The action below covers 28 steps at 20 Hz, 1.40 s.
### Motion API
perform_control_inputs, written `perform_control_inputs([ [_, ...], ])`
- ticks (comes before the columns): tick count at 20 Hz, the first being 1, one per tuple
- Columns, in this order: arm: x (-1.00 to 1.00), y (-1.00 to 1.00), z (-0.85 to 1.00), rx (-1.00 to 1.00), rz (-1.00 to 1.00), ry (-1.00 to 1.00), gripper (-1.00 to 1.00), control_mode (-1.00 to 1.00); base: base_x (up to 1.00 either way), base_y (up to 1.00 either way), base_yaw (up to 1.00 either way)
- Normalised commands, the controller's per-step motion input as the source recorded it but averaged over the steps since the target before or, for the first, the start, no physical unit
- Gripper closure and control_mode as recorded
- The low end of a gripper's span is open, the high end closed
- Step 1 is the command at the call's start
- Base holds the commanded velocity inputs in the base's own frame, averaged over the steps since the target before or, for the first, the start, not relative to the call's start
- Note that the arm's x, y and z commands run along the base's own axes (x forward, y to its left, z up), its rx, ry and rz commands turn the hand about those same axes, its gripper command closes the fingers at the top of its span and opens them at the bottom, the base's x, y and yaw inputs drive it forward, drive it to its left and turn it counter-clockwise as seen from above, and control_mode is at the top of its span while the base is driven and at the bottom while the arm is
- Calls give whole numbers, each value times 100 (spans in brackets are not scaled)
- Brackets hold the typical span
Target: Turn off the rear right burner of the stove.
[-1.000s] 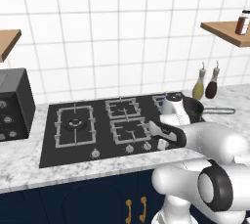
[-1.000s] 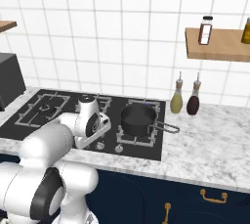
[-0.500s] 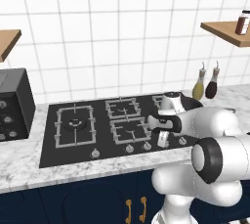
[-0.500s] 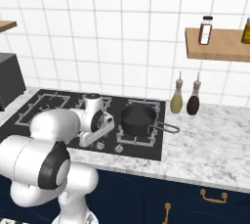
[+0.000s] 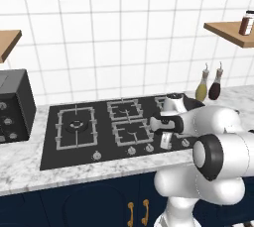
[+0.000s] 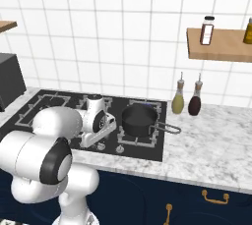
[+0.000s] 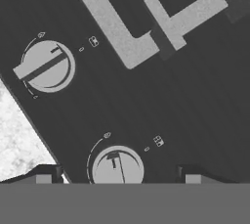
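I am hovering my claw [image 7: 116,179], spread wide, astride a silver knob [image 7: 117,167] on the stove [image 7: 195,96]; I am needing to centre before clamping and twisting

The arm hides the right third of the stove [image 5: 49,141] in the left base view. In the right base view a black pot [image 6: 140,120] covers most of the rear right burner [image 6: 147,105], leaving blue flame at 12 o'clock. In the hand view the lower knob [image 7: 117,168] is cut off at 6 o'clock.
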Motion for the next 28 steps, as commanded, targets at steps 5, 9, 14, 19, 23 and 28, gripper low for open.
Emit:
perform_control_inputs([
  [5,-39,3,-12,-1,3,0,-100,-100,0,0,0],
  [9,-6,2,-1,-1,1,0,-100,-100,0,0,0],
  [14,9,0,-7,0,0,0,-100,-100,0,0,0],
  [19,1,0,-21,0,0,0,-100,-100,0,0,0],
  [23,2,0,-5,0,0,0,100,-100,0,0,0],
  [28,14,0,0,0,-3,1,100,-100,0,0,0],
])
